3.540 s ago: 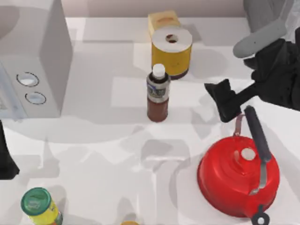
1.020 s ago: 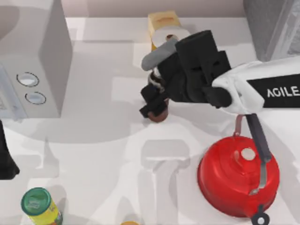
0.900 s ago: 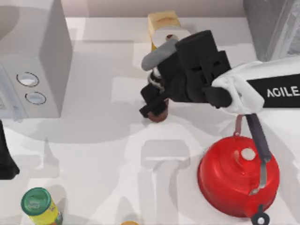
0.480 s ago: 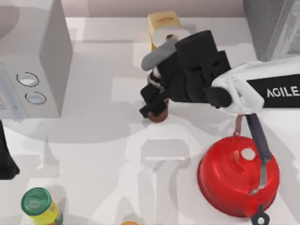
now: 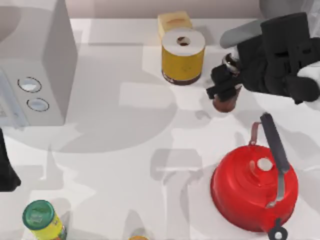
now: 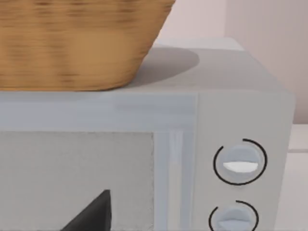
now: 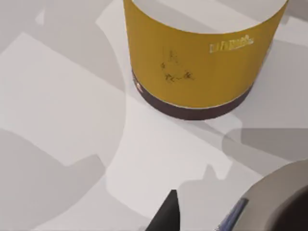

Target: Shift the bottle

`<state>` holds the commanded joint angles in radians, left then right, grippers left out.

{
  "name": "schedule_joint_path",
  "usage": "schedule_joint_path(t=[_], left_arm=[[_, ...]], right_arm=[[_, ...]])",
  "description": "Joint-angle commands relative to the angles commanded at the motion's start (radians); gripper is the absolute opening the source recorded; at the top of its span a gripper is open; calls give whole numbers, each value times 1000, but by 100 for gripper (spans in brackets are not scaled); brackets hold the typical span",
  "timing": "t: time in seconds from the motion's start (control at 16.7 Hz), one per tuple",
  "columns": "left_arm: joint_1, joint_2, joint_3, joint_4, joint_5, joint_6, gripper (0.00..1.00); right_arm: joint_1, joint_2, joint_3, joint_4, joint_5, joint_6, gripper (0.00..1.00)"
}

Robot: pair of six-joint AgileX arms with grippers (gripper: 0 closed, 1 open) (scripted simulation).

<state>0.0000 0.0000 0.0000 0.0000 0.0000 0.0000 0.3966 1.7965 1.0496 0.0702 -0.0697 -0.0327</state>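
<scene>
The bottle shows its dark reddish-brown lower body at the table's back right, between the wide yellow canister and the red kettle. My right gripper comes in from the right and is shut on the bottle's upper part, hiding its cap and label. I cannot tell whether the bottle's base touches the table. The right wrist view looks past a dark fingertip to the canister close by. My left arm is parked at the table's left edge.
A grey microwave stands at the back left, and the left wrist view shows a wicker basket on top of it. A yellow container with a green lid is at the front left. A yellow box stands behind the canister.
My right gripper closed on the bottle at the table's middle, then carried it to the right and slightly back, past the canister. The left arm has not moved.
</scene>
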Motion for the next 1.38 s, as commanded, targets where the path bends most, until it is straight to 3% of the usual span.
schedule_joint_path(t=[0.48,0.84,1.38], left_arm=[[0,0,0,0,0,0,100],[0,0,0,0,0,0,100],[0,0,0,0,0,0,100]], right_arm=[[-318,-357,-290,-84,143,76,0],[-321,-343,-293,-69,147,76,0],[-333,-119,-304,169,145,74,0]])
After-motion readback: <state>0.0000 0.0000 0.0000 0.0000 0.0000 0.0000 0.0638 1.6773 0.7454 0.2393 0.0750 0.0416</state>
